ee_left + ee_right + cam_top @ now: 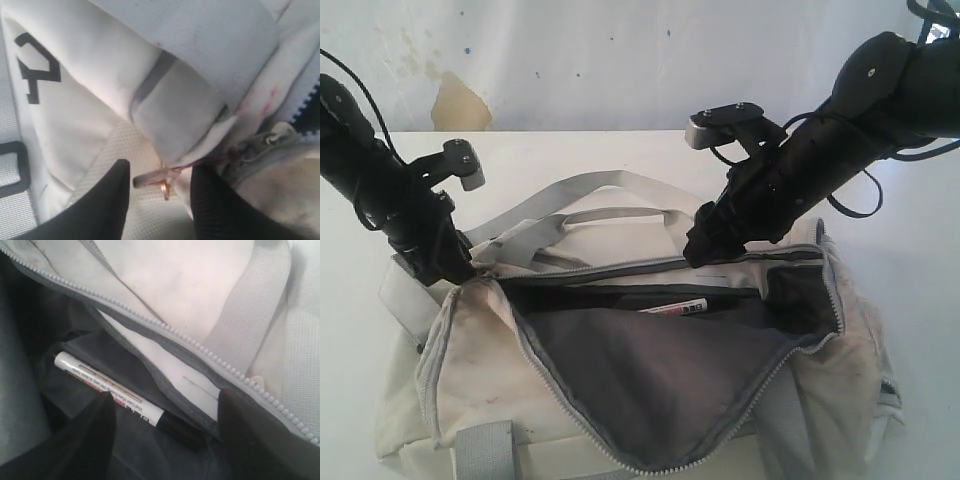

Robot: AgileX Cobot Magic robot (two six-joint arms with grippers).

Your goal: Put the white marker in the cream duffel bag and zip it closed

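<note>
The cream duffel bag (480, 360) lies on the table with its main zipper wide open, showing dark grey lining. Inside, near the far edge of the opening, lies the white marker (675, 307) with its black cap. My right gripper (705, 250) hovers open at the far rim. In the right wrist view the marker (100, 382) lies loose on the lining, partly below that gripper (165, 395). My left gripper (450, 268) is at the bag's left end. In the left wrist view a zipper pull (150, 178) lies between its parted fingers (161, 170), untouched on one side.
Grey webbing handles (590, 185) arch over the bag's far side, between the two arms. A grey strap (200, 45) runs below the left gripper. The zipper's teeth (580, 410) curve along the folded-down near flap. The white table (620, 150) runs back to a stained wall.
</note>
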